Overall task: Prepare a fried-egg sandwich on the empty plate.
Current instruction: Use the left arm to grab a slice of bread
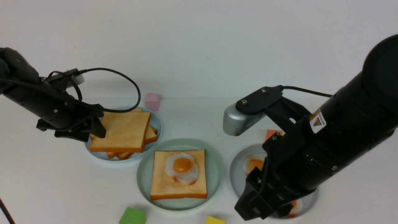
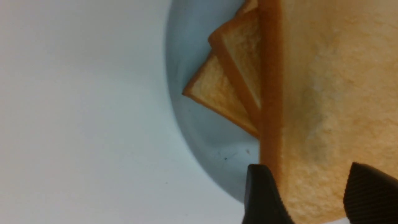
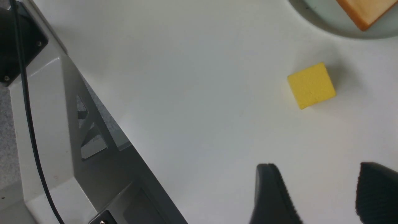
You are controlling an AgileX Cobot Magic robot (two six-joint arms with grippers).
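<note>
My right arm (image 1: 335, 137) hides most of the grey plate (image 1: 238, 174) and its eggs (image 1: 255, 163); my right tool (image 3: 317, 166) gapes empty over the white surface (image 1: 46, 186), a blank pale wall (image 1: 199, 46) behind. On the mint-green plate (image 1: 214, 168), centre, lies one toast slice (image 1: 161, 183) bearing an egg (image 1: 182, 166), uncovered. My left tool (image 2: 307, 166) stands open astride the top toast (image 1: 124, 130) on the pale-blue plate (image 1: 157, 123); contact unclear. The yellow cube (image 1: 214, 221) is cut off.

it looks like a robot lab: a plain white table (image 1: 49, 186), a bare white wall (image 1: 199, 40), a metal frame (image 3: 62, 130).
</note>
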